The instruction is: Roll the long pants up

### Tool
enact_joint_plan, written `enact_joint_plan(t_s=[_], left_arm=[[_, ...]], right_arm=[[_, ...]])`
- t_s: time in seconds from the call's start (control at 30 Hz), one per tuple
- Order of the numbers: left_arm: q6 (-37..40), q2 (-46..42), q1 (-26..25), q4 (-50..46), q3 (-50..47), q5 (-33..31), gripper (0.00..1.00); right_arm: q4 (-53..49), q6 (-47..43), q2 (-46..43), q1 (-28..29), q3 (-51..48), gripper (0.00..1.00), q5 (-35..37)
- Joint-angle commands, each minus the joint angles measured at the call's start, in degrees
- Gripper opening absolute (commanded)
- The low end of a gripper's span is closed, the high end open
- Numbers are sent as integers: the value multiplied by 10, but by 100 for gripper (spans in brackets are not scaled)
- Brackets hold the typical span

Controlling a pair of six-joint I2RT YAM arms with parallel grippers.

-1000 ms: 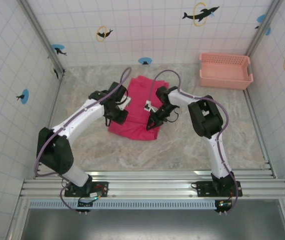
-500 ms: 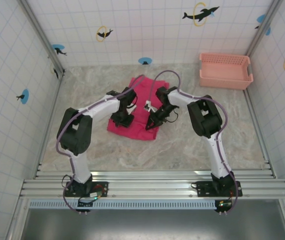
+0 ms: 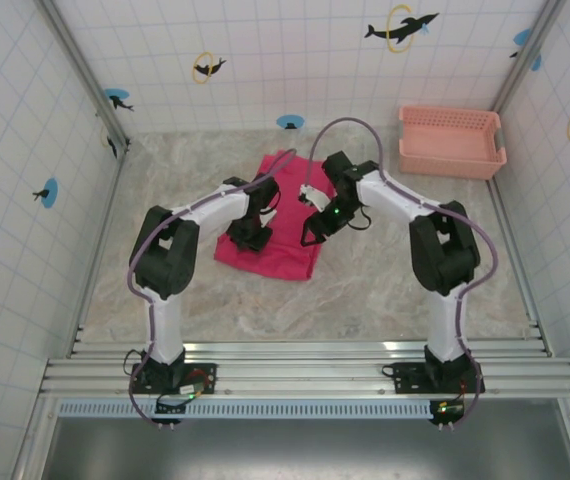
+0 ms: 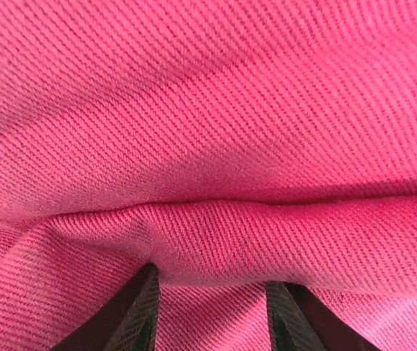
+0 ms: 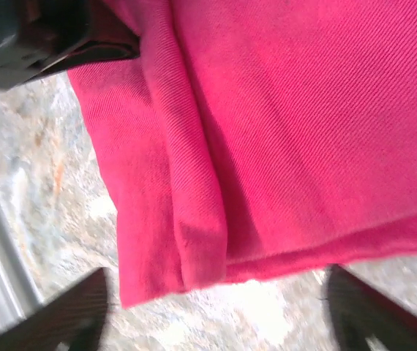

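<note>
The two arms rise from the near edge of the table (image 3: 365,300), a pale marbled surface, and both reach toward its middle. There the long pants (image 3: 277,258) lie as a flat folded stack, left of centre. The stack's wide near edge runs roughly left to right, and it narrows toward the far side.

The left tool (image 3: 248,236) is down on the near-left part of the pants. From the left wrist, its dark fingers (image 4: 139,316) stand part open just below a raised ridge of cloth. The ridge crosses in front of the fingertips and hides them.

The right tool (image 3: 315,230) hovers at the right edge of the pants, just beside the cloth. From the right wrist its fingers (image 5: 73,314) are blurred and spread wide, so it is released and holding nothing. Between them is the layered hem of the pants, with one lengthwise fold near the edge and bare table around the corner.

Farther back, the narrow end of the pants points toward the far wall. In the far-right corner, well apart from the pants, stands a salmon-pink slotted basket (image 3: 451,152).
</note>
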Motion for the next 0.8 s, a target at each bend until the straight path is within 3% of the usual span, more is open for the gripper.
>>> enact_joint_plan(t_s=[0.0, 0.1, 0.3, 0.77], left_arm=[[11, 36, 1, 6, 2, 0, 41], [16, 39, 1, 4, 8, 3, 41], [27, 43, 1, -3, 13, 8, 41], [55, 51, 1, -21, 24, 20, 41]], right_arm=[[49, -88, -85, 91, -77, 97, 171], [77, -141, -110, 172, -129, 97, 273], [147, -173, -102, 246, -187, 97, 331], [311, -253, -7, 288, -199, 98, 459]])
